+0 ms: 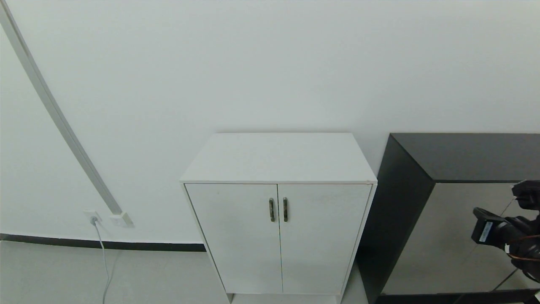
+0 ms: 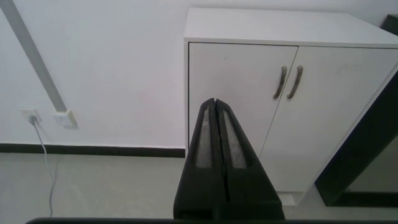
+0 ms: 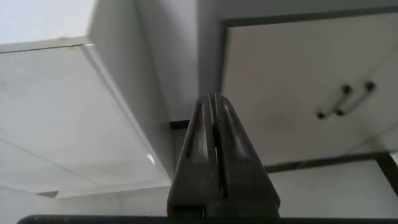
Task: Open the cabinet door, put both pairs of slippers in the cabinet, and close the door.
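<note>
A white two-door cabinet (image 1: 278, 211) of flat laminate board stands in the lower middle of the head frame, its back against a plain white wall (image 1: 270, 63). Both doors are shut and meet at a thin centre seam. Two short, dark, upright metal handles (image 1: 279, 210) sit side by side at that seam, one on each door, in the upper half of the doors. The cabinet's flat top is bare white board. Just to its right, filling the lower right of the frame, stands a black-framed unit (image 1: 405, 190) with a glossy grey front panel. The dark right arm (image 1: 512, 236) shows at the right edge, in front of that panel. At the lower left a white wall socket (image 1: 93, 217) holds a plug with a grey cable (image 1: 103, 261) hanging to the pale floor. A white cable duct (image 1: 55, 114) rises from beside the socket slantwise to the upper left corner. The left tool (image 2: 215, 109) faces the cabinet's front corner, its two black fingers pressed flat together on nothing. The right tool (image 3: 214, 102) is likewise closed and empty.
</note>
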`<state>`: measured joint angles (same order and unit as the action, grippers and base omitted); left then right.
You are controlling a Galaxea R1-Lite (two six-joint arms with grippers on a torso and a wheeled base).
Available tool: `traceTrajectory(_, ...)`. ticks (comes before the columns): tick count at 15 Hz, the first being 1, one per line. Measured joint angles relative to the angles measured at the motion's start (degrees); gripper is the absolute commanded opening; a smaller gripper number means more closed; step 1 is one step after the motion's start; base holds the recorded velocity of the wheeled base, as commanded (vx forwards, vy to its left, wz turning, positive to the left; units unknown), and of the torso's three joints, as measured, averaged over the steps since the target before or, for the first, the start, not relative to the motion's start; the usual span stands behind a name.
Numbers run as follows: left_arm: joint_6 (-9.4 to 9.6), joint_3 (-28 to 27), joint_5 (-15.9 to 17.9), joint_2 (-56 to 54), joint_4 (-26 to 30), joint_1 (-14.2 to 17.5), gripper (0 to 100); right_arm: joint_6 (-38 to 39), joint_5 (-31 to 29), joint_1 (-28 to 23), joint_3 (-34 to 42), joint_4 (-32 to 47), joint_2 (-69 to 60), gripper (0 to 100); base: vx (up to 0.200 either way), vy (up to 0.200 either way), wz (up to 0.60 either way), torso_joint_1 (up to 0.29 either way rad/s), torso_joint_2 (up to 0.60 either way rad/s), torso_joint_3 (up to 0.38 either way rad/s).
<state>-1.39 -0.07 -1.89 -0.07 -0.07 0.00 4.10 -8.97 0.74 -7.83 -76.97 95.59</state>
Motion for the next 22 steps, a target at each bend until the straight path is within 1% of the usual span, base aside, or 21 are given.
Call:
traceTrajectory(5,0.0,0.05,0.0,0.0,0.02,0.0,0,0.11,3.04,-3.08,6.81,0.34,-7.13,0,0.0,0.0,0.0,0.0,0.0,0.0)
traceTrajectory(8,0.0,0.05,0.0,0.0,0.02,0.0,0,0.13,3.61,-4.18,7.69,4.19,-11.87,0,0.0,0.0,0.0,0.0,0.0,0.0)
traceTrajectory(11,0.0,0.0,0.0,0.0,0.02,0.0,0,0.13,5.23,-4.66,7.78,11.78,-17.99,0,0.0,0.0,0.0,0.0,0.0,0.0)
traceTrajectory(13,0.0,0.0,0.0,0.0,0.0,0.0,0,0.13,6.35,-5.12,7.78,18.41,-22.91,0,0.0,0.0,0.0,0.0,0.0,0.0)
traceTrajectory(18,0.0,0.02,0.0,0.0,0.0,0.0,0,0.13,10.03,-7.46,7.83,30.06,-33.07,0,0.0,0.0,0.0,0.0,0.0,0.0)
traceTrajectory(22,0.02,0.02,-0.02,0.0,0.0,0.0,0,0.11,11.54,-7.9,7.78,40.27,-41.59,0,0.0,0.0,0.0,0.0,0.0,0.0)
